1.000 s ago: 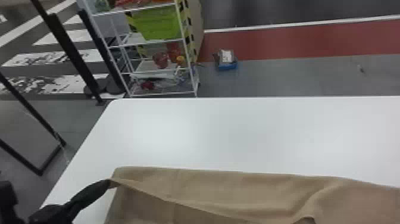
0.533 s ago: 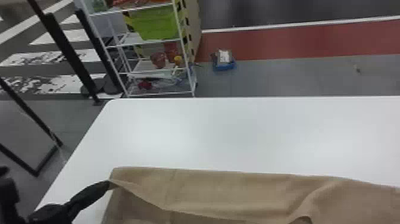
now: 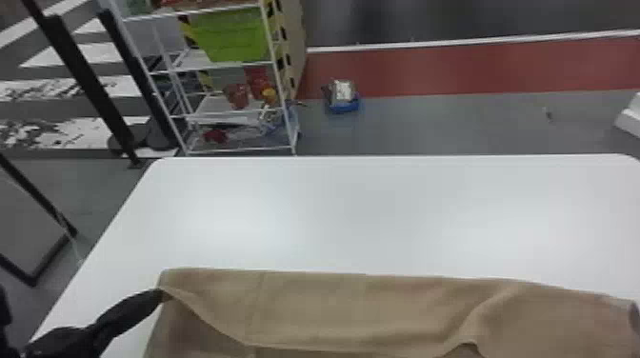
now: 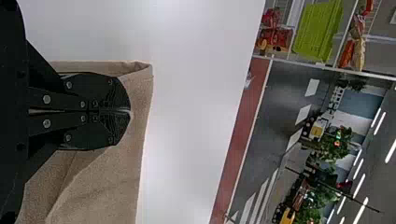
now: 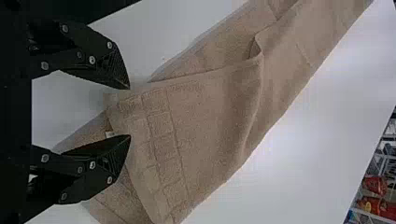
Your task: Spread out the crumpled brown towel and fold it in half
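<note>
In the head view my left gripper (image 3: 161,296) is at the far left corner of the brown towel (image 3: 352,304), which lies along the near part of the table with its left edge partly folded over. The left wrist view has the left gripper (image 4: 130,111) shut, its tips pinching the towel (image 4: 105,177) near that corner. My right gripper (image 5: 129,112) is open, its tips apart over a banded end of the towel (image 5: 201,126). Towel layers overlap there, with a loose fold along the cloth and a small white tag (image 5: 109,134) between the fingers.
The white table (image 3: 362,209) stretches beyond the towel, with its far edge and left edge in view. Past it stand a white rack (image 3: 238,109) holding a green bin (image 3: 231,35) and, on the floor, a small blue box (image 3: 343,97).
The head view has turned slightly right, so the table's far right corner now shows. The towel's folded flap near the left gripper hangs a little lower; the left gripper keeps hold of the corner.
</note>
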You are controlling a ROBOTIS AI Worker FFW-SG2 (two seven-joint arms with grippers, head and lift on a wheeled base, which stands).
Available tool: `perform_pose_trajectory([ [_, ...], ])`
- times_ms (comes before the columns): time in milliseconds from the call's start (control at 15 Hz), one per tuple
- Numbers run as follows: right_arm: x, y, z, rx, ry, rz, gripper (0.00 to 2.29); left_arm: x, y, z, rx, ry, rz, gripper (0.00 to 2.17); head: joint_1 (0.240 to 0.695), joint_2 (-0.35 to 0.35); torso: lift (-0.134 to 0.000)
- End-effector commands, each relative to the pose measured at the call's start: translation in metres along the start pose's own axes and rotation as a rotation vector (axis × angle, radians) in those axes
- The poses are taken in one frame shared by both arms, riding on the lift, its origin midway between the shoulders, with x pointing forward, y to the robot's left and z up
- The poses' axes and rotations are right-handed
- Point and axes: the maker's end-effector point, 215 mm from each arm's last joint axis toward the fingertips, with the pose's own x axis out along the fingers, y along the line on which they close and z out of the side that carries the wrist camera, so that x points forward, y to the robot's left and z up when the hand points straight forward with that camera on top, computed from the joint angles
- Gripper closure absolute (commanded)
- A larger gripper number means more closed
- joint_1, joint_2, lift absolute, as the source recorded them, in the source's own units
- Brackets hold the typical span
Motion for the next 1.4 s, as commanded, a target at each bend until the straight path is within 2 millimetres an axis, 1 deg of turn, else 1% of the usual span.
perform_pose_trajectory([
  [0, 0.005, 0.006, -0.003, -0.005, 0.011, 0.02, 0.61, 0.0, -0.001, -0.001, -0.003, -0.001, -0.002, 1.33, 0.695, 0.187, -0.124],
  [133, 0.006, 0.005, -0.007, -0.012, 0.029, 0.025, 0.62, 0.0, -0.001, -0.001, -0.003, -0.001, -0.002, 1.33, 0.695, 0.204, -0.124],
  [600, 0.011, 0.001, -0.016, -0.019, 0.078, 0.014, 0.62, -0.001, -0.004, -0.002, 0.002, 0.005, -0.006, 1.33, 0.695, 0.192, -0.124],
  [1000, 0.016, 0.004, -0.017, -0.034, 0.1, 0.017, 0.62, -0.004, -0.006, -0.002, 0.008, 0.007, -0.008, 1.33, 0.695, 0.188, -0.124],
  [1067, 0.018, 0.006, -0.018, -0.034, 0.109, 0.017, 0.7, -0.004, -0.006, -0.002, 0.008, 0.007, -0.008, 1.33, 0.695, 0.189, -0.124],
  [1333, 0.021, 0.004, -0.019, -0.04, 0.129, 0.01, 0.71, -0.004, -0.005, -0.002, 0.008, 0.007, -0.006, 1.33, 0.695, 0.195, -0.124],
])
